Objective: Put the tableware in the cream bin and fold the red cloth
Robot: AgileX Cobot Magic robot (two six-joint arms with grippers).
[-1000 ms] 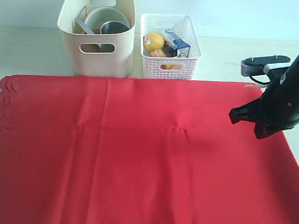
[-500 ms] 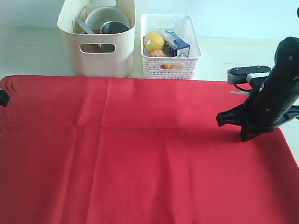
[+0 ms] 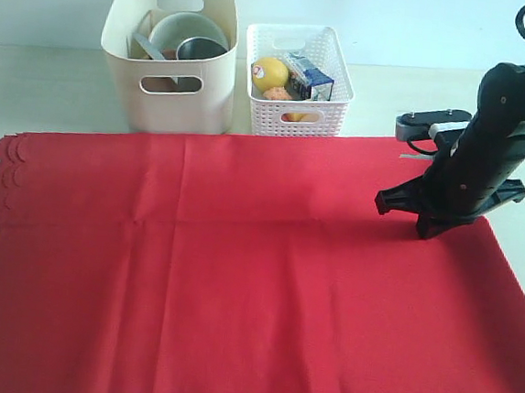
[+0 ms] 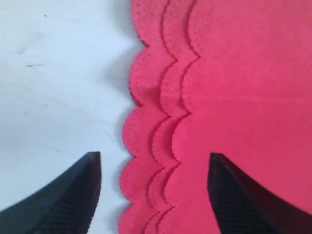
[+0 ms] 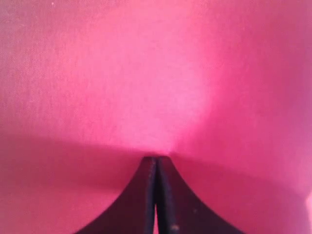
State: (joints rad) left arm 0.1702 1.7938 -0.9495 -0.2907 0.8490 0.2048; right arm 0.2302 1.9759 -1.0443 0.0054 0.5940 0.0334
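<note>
The red cloth (image 3: pixel 255 279) lies spread over most of the bench (image 3: pixel 51 86). It is a matte woven fabric with soft straight creases, and its left border is cut in round scallops.

My left pincer (image 4: pixel 154 161) is apart. One dark, finely ribbed finger (image 4: pixel 73 195) is above the bare pale bench, and the other is above the cloth, with the scalloped border between them. My right pincer (image 5: pixel 156 161) is together, its two black fingers meeting in a thin line. The tips touch the cloth near its far right corner, where the fabric makes a small pucker. I cannot tell if some fabric is nipped between them.

Behind the cloth stands the cream bin (image 3: pixel 169 55), smooth plastic with rounded corners and oval handle holes. It holds a pale bowl (image 3: pixel 181 26) leaning on its side and a steel cup (image 3: pixel 202 49). Just beside it on the right is a smaller white lattice basket (image 3: pixel 295 103) with a lemon (image 3: pixel 270 72) and a milk carton (image 3: pixel 309 79). Both containers stand at the far edge of the cloth, well apart from my pincers.

The left wrist view shows the scalloped border as three overlapping layers with tiny dotted embossing. The exterior view shows this border only as one wavy line. In the exterior view my right fingertips show against the cloth, but only the right wrist view shows them closed.
</note>
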